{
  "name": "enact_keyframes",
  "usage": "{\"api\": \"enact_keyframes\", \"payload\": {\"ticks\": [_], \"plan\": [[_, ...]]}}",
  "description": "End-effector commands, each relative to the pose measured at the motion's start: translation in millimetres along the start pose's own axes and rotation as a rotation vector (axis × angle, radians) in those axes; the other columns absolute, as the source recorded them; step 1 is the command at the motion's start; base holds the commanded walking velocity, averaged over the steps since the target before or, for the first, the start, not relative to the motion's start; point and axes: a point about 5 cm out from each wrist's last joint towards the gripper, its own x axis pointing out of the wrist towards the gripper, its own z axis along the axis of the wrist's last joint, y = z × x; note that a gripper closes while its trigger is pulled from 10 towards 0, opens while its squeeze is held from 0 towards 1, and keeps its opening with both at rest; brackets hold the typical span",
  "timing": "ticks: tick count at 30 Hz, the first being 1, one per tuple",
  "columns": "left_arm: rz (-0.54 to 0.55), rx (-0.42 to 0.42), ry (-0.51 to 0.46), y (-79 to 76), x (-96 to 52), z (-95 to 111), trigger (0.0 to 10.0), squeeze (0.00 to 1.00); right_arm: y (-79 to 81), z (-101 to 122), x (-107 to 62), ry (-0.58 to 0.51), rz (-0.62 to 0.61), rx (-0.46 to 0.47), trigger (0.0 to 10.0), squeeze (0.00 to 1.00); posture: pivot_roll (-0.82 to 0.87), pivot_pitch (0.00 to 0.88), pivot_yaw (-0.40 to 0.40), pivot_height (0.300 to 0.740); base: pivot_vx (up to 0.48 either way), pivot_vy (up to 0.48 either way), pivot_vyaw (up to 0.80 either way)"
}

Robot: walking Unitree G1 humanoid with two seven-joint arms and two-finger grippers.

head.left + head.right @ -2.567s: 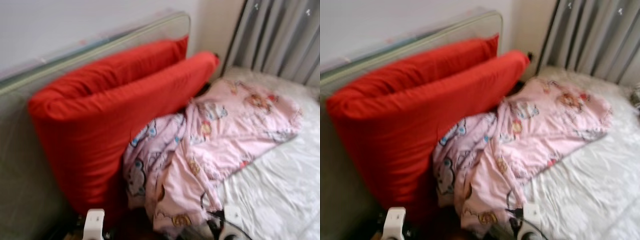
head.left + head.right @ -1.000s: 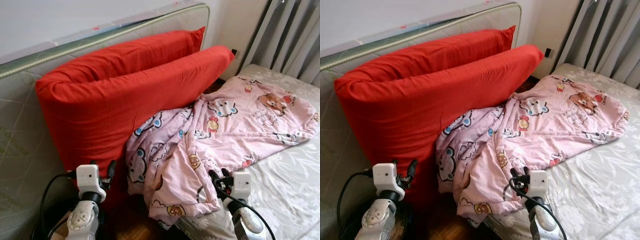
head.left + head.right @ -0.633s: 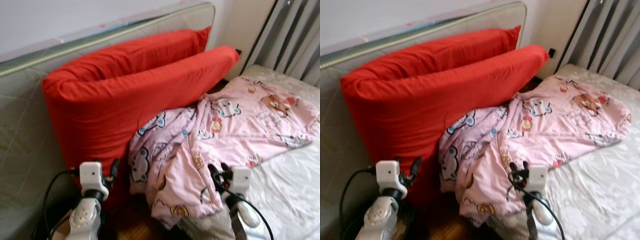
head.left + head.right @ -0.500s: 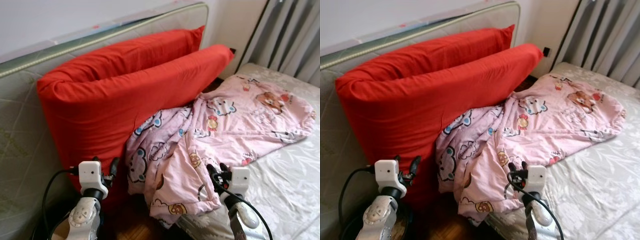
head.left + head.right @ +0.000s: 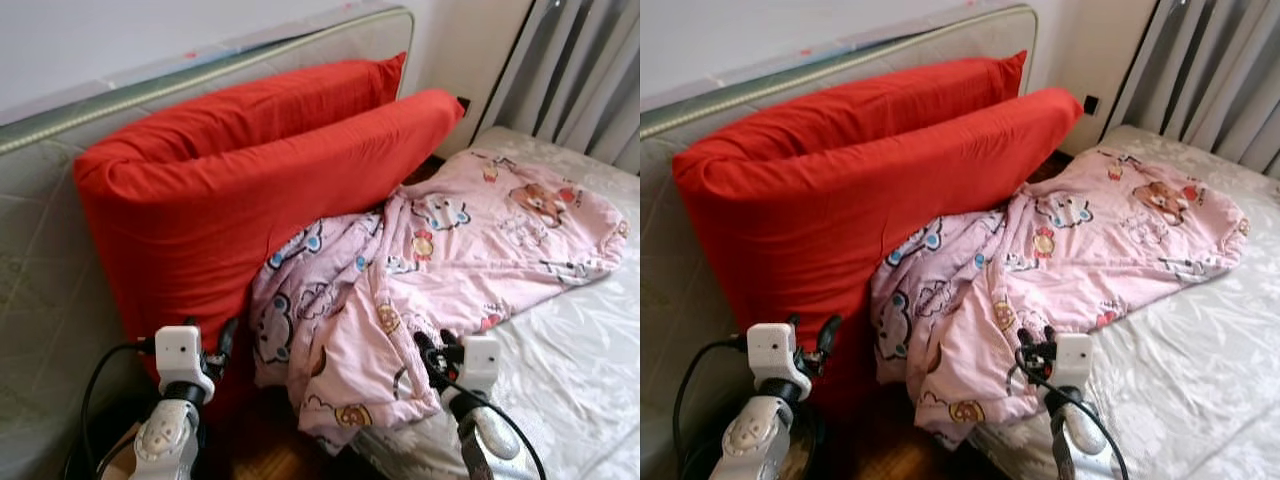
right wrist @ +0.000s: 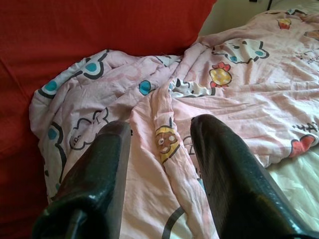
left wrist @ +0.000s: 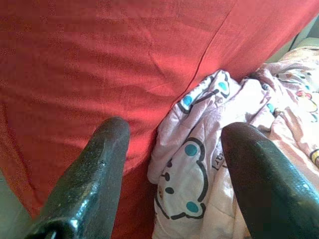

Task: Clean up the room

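Both arms moved up: both claws (image 5: pixel 222 340) (image 5: pixel 428 352) raised, spread.

Red cushion (image 5: pixel 240 190), pink cartoon-print blanket (image 5: pixel 440 260), white floral-pattern bed sheet (image 5: pixel 580 370).

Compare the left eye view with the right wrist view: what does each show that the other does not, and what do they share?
Left eye view alone: the grey mattress standing against the wall, the grey curtains, the left gripper held low in front of the red cushion, and the white patterned bed sheet. Right wrist view alone: the right gripper's fingers seen close, spread open above a fold of the quilt with nothing between them. Both share the pink cartoon-print quilt slumped off the bed edge against the folded red cushion.
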Motion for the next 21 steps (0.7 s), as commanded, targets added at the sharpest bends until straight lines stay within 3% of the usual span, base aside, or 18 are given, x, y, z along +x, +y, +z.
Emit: {"api": "enact_keyframes", "payload": {"ticks": [1, 13, 21], "plan": [[0.007, 0.000, 0.005, 0.8, -1.0, 0.6, 10.0, 0.00, -4.5, 2.9, -2.7, -0.017, -0.018, -0.014, 10.0, 0.00, -0.05, 0.051, -0.067, 0.740, 0.000, 0.000, 0.00], [0.018, 0.017, 0.012, 8.9, -3.5, 3.7, 10.0, 0.00, -9.1, 7.3, -6.0, -0.041, -0.028, -0.035, 10.0, 0.00, -0.05, 0.051, -0.065, 0.740, 0.000, 0.000, 0.00], [0.018, 0.009, 0.008, 7.9, -0.2, 5.4, 10.0, 0.00, -1.9, 1.1, -7.5, -0.014, 0.002, -0.053, 10.0, 0.00, -0.05, 0.050, -0.064, 0.740, 0.000, 0.000, 0.00]]}}
